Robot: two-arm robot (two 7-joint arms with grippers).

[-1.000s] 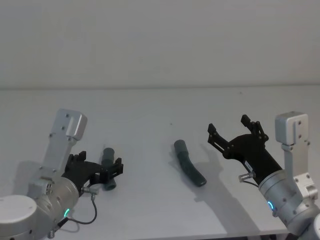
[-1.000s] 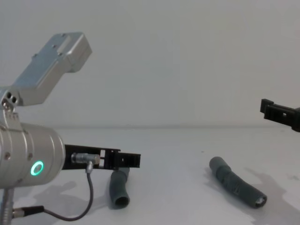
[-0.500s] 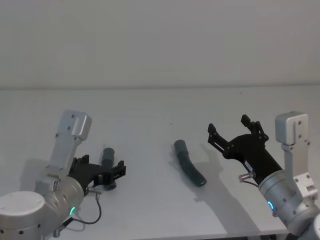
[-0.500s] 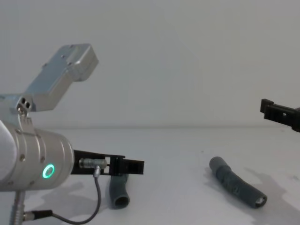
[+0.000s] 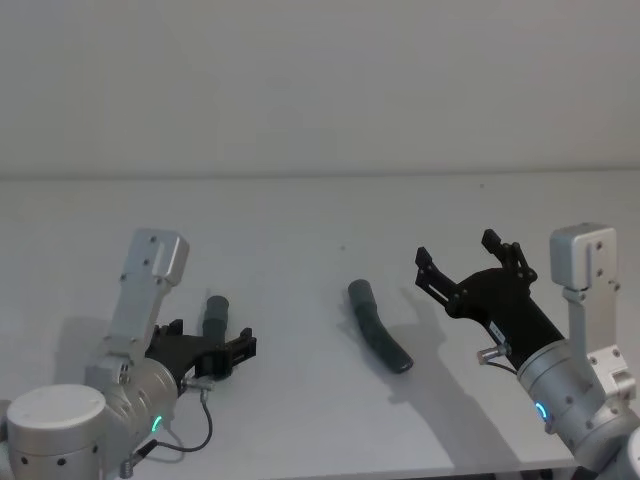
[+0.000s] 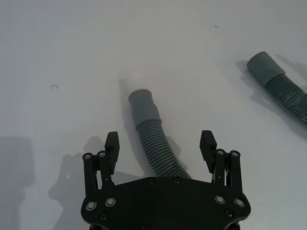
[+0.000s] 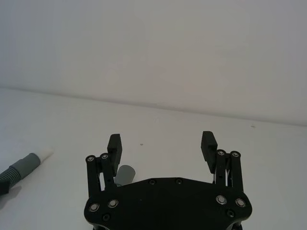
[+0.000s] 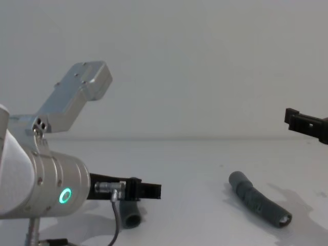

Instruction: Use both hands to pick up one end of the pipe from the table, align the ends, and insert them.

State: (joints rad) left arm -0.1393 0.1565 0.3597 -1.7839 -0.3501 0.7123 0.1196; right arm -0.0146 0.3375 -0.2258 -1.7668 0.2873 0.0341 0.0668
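Plain off-white wall (image 5: 320,80) across the whole background, bare and unmarked, meeting the far edge of the table (image 5: 300,215) in a straight, level line. Tiny dark speck (image 5: 342,247) on the table top near the middle. Second speck (image 5: 481,184) farther back and to the right, close to the wall line. Faint round mark (image 6: 53,87) on the surface in the left wrist view, small and grey.

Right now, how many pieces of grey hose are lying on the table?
2. A short hose piece lies on the robot's left, by the open left pincer; a longer hose piece lies in the middle, clear of the open right pincer.
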